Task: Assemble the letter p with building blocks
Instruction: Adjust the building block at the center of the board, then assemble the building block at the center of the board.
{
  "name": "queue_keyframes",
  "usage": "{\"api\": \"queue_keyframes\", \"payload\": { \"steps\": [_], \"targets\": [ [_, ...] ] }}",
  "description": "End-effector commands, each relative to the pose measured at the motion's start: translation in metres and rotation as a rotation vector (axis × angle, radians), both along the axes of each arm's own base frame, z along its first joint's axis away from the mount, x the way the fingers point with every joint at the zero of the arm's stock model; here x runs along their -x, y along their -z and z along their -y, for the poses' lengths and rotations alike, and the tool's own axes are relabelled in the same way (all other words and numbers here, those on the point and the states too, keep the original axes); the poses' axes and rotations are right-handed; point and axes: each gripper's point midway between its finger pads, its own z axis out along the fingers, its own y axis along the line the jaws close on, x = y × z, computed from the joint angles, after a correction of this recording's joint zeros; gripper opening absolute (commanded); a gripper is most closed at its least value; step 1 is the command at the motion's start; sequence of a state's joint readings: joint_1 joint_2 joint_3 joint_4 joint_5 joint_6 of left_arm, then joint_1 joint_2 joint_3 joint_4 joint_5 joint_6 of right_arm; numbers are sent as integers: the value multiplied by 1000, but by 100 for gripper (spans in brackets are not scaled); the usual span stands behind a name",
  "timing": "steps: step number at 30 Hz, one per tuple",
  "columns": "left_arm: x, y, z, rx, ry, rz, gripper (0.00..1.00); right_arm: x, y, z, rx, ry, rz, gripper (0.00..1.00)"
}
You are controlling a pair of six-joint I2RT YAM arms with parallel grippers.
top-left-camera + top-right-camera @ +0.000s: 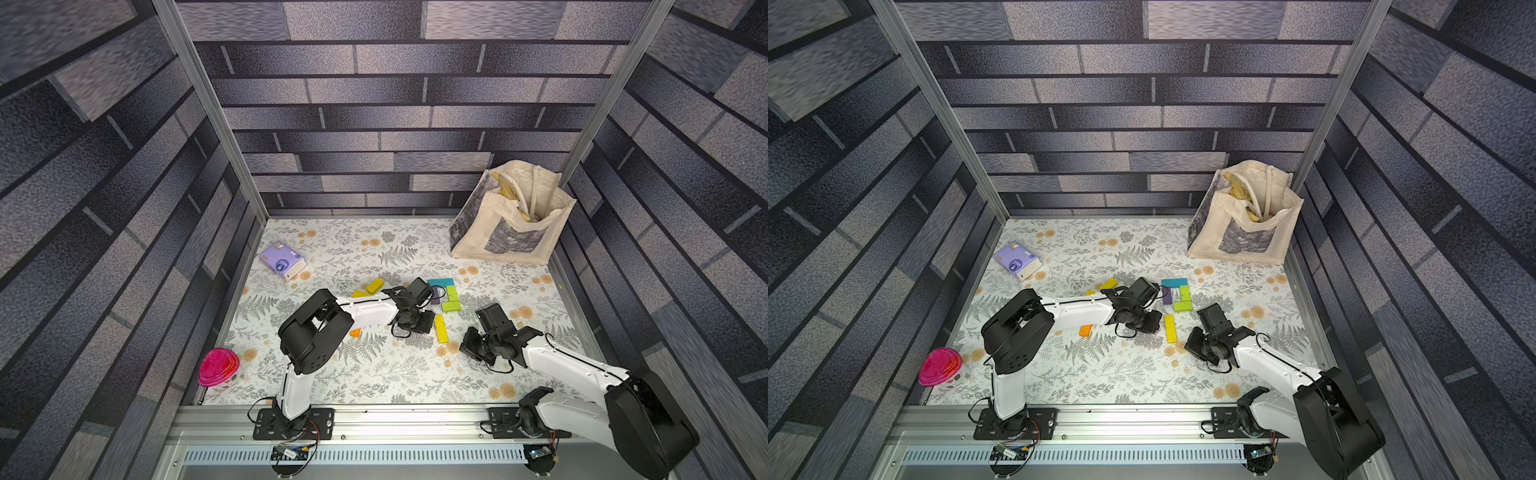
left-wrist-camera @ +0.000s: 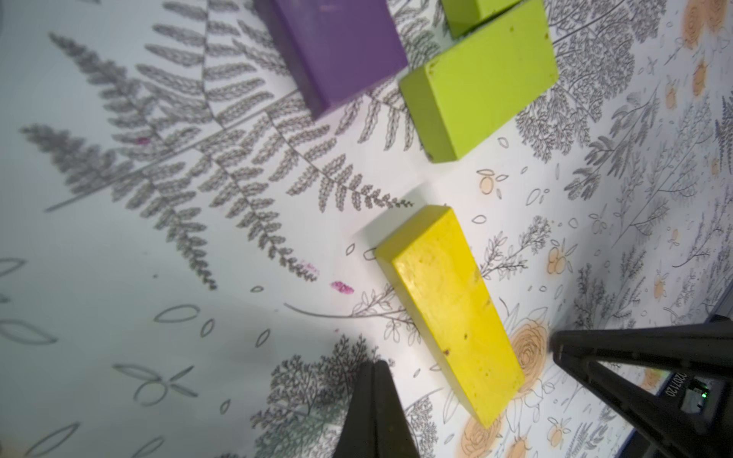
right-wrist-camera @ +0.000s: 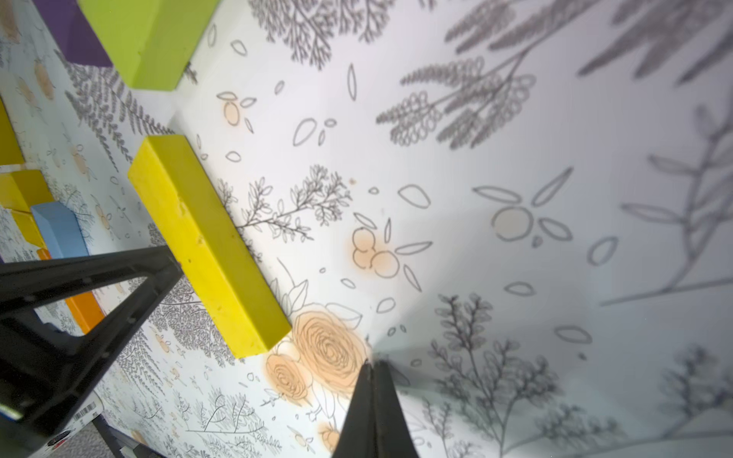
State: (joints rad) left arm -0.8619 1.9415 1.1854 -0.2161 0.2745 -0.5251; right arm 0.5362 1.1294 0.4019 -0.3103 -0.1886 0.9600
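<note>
Long yellow block lies flat mid-surface, slightly askew, just below the started loop and apart from it. The loop: teal block on top, lime green blocks down one side, purple block on the other, part-hidden by the left arm. Short yellow block and orange block sit loose to the side.

Left pincer is pressed together, empty, tip by the long block's side; contact unclear. Right pincer is also pressed together, empty, near the block's end.

Risks, as judged:
- An off-centre nudge swings the stem instead of sliding it.
- An overshoot knocks the lime green or purple out of line.
- The two pincers work close together and could clash.

Writing: a small label seems to read 207120. The barcode sticker and the tissue packet print are unreadable.
</note>
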Motion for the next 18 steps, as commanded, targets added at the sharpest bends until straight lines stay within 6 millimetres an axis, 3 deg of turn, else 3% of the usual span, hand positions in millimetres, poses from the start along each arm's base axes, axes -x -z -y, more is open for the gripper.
{"api": "queue_keyframes", "payload": {
  "steps": [1,11,18],
  "targets": [
    [7,6,-8,-9,4,-34,0,15,3,-7,-46,34,-43,3],
    [8,9,-6,0,10,-47,0,10,18,-32,-108,67,-39,1],
    [9,12,-5,-2,15,-56,0,3,22,-29,-72,105,-21,0]
  ]
}}
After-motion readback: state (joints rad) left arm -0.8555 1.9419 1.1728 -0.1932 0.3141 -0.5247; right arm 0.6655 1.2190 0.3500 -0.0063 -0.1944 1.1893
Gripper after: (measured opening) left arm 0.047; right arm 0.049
